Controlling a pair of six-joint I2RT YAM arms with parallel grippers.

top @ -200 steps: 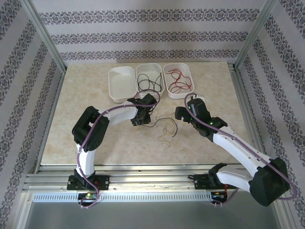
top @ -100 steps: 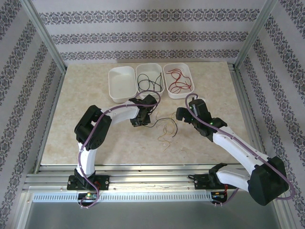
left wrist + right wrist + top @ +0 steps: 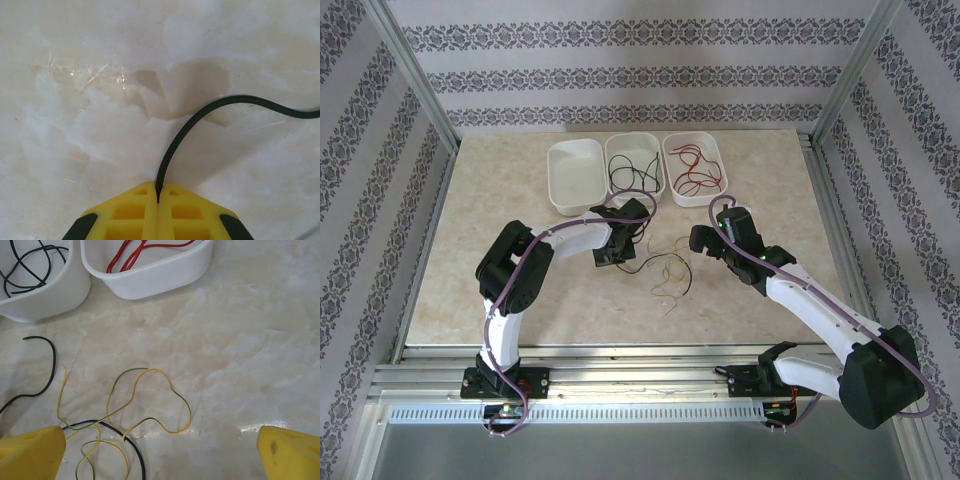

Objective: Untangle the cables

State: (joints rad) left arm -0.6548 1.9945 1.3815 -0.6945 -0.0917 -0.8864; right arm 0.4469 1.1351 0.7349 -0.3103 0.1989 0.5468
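A loose tangle of yellowish-green cables (image 3: 150,400) and a black cable (image 3: 127,445) lies mid-table, also seen from above as the cables (image 3: 667,270). My left gripper (image 3: 618,248) is at the tangle's left end. Its yellow fingers (image 3: 125,215) are pressed together on one end of the black cable (image 3: 200,112), which curves away to the right over the table. My right gripper (image 3: 703,242) hovers at the tangle's right side, open. Its fingertips (image 3: 30,455) stand wide apart, with the yellowish-green loops between and ahead of them. Another black end (image 3: 47,365) curls to the left.
Three white trays stand at the back: an empty one (image 3: 558,180), the middle one (image 3: 653,150) holding black cables (image 3: 30,265), and the right one (image 3: 715,150) holding red cables (image 3: 135,252). The marbled table (image 3: 500,200) has metal rails around it.
The left arm's elbow has shifted slightly right and its gripper has just closed on the black cable. The right gripper has dropped a little toward the tangle. The cables have barely moved.
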